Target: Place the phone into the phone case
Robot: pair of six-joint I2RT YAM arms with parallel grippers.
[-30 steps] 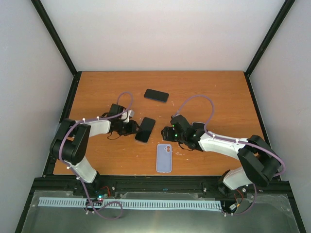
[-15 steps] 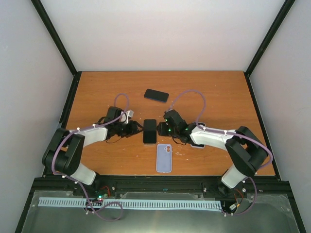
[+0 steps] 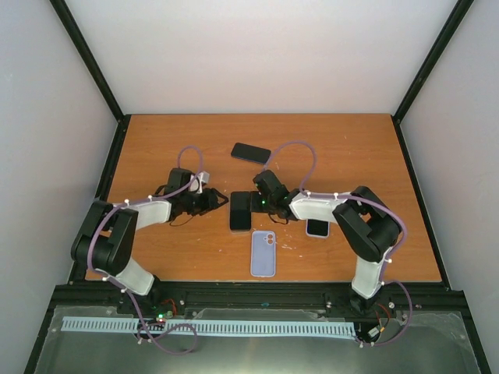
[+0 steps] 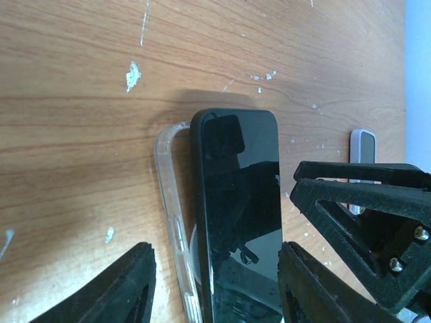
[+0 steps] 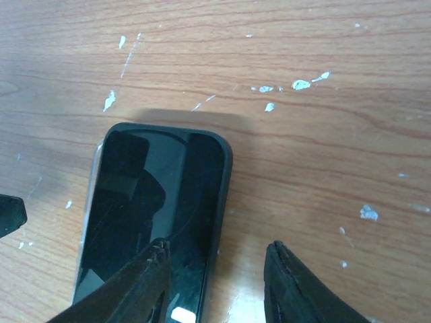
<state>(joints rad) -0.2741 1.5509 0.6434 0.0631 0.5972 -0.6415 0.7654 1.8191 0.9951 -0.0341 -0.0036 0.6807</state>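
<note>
phone [image 4: 236,215] lies askew on the clear case [image 4: 167,195], mid table [image 3: 351,148], not seated. left fingers [image 4: 124,291] straddle both, apart; right fingers [image 5: 296,289] are apart over its edge. uneven pushing could slide it off.

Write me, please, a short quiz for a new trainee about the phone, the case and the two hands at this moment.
1. Choose: in the left wrist view, on which side of the black phone does the rim of the clear case show? A left, B right, C neither.
2. True or false: the phone sits fully inside the case.
3. Fill in: the left hand and the right hand both have their jaws ____.
Key: 1 A; 2 false; 3 open.
</note>
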